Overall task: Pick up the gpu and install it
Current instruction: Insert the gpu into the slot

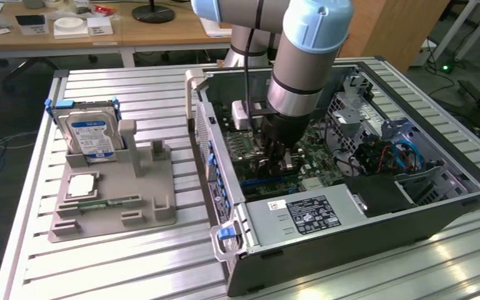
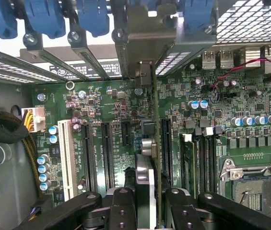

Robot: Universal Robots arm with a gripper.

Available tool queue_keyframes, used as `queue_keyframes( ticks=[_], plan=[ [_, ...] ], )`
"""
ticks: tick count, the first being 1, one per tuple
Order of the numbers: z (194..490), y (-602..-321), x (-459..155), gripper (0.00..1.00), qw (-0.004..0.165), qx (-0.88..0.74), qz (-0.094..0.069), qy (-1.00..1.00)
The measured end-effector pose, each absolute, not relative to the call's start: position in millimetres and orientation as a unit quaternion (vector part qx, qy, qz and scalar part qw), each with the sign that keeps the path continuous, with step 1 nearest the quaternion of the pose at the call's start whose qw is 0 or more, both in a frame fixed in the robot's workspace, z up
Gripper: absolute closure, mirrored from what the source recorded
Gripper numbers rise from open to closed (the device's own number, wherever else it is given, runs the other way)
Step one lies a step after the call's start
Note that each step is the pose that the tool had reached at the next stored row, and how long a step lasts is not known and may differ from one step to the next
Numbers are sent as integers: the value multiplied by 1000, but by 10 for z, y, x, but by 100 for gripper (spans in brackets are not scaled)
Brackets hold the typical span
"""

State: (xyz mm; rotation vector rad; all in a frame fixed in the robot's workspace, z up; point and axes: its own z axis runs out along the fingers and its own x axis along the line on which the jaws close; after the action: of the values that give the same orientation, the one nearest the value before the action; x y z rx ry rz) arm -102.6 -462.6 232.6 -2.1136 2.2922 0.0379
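The gpu (image 2: 148,143) stands on edge inside the computer case (image 1: 340,250), over the motherboard (image 2: 97,100). The gripper (image 2: 150,201) fingers (image 2: 122,207) are clamped on both of its faces. This grip probably sets the card vertical to line its lower edge up with an expansion slot (image 2: 166,143).

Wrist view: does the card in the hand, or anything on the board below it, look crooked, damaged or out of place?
Nothing stands out. The gpu stands edge-on in the hand, parallel to the slots of the motherboard, not tilted. No loose or broken parts show.
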Motion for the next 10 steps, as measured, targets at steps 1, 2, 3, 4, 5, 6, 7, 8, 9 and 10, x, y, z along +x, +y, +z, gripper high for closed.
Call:
queue_keyframes(
  ticks=[1, 2, 3, 4, 5, 6, 7, 8, 9, 10],
  plan=[
    [2324, -4626, -1026, 72, 12, -678, 12, 735],
    [2322, -4625, -1026, 72, 12, -678, 12, 735],
    [2320, -4625, -1026, 72, 12, -678, 12, 735],
    [2317, -4625, -1026, 72, 12, -678, 12, 735],
    [2314, -4625, -1026, 72, 12, -678, 12, 735],
    [2311, -4625, -1026, 72, 12, -678, 12, 735],
    [2307, -4625, -1026, 72, 12, -678, 12, 735],
    [2303, -4625, -1026, 72, 12, -678, 12, 735],
    [2299, -4625, -1026, 72, 12, -678, 12, 735],
    [2295, -4625, -1026, 72, 12, -678, 12, 735]
  ],
)
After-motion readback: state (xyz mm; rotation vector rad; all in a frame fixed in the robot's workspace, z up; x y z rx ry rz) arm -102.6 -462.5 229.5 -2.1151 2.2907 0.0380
